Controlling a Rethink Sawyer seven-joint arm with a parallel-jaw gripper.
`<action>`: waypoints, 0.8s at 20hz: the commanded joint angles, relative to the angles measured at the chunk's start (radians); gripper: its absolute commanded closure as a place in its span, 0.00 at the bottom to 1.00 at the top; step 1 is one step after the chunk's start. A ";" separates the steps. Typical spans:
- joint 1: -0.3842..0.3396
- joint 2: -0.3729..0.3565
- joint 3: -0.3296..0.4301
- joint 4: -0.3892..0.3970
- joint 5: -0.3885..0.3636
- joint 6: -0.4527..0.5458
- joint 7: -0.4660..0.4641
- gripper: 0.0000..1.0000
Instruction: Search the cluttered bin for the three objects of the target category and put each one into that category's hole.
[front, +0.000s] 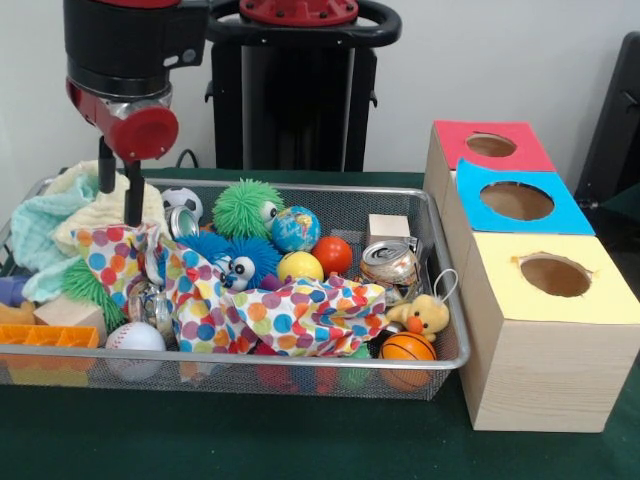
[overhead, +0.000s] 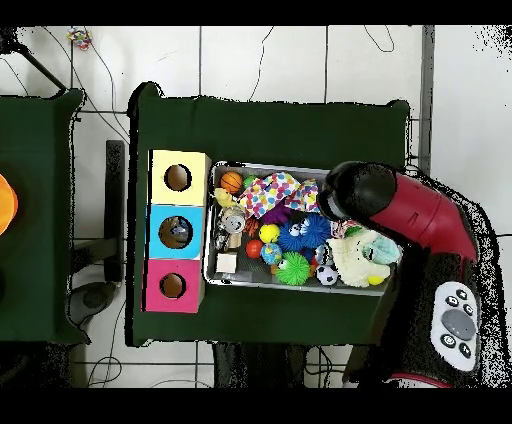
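The polka-dot cloth (front: 250, 300) is lying across the middle of the wire bin (front: 440, 345), covering much of what sits under it, so the toys below it are showing only in part. In the overhead view the red and black arm (overhead: 420, 215) is blocking the bin's 3 o'clock end. The gripper (front: 120, 190) is hanging over the bin's 9 o'clock end in the front view, its 2 dark fingers (front: 133, 200) standing wide open with nothing visibly between them, their tips reaching down at the cloth's edge beside the pale towels (front: 60, 215).

Balls are lying scattered: a basketball (front: 407, 347) at 4 o'clock, a baseball (front: 134, 338) at 8 o'clock, a yellow ball (front: 300, 266) and an orange ball (front: 332, 255) near the centre, a globe ball (front: 295, 229) and a soccer ball (front: 183, 203) toward 12 o'clock. A green fuzzy toy (front: 245, 208), a blue fuzzy toy (front: 235, 262), a can (front: 388, 265), a wooden block (front: 388, 229) and a yellow duck (front: 425, 315) are crowding around them.

At 3 o'clock, outside the bin, 3 boxes are standing in a row, each with 1 hole: red box (front: 490, 147), blue box (front: 517, 203), yellow box (front: 550, 285).
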 joint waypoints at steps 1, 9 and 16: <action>0.011 0.071 0.088 -0.019 -0.002 0.052 0.074 0.00; 0.019 0.090 0.079 -0.068 0.003 0.080 0.079 0.00; 0.046 0.125 0.078 -0.128 0.008 0.100 0.097 0.00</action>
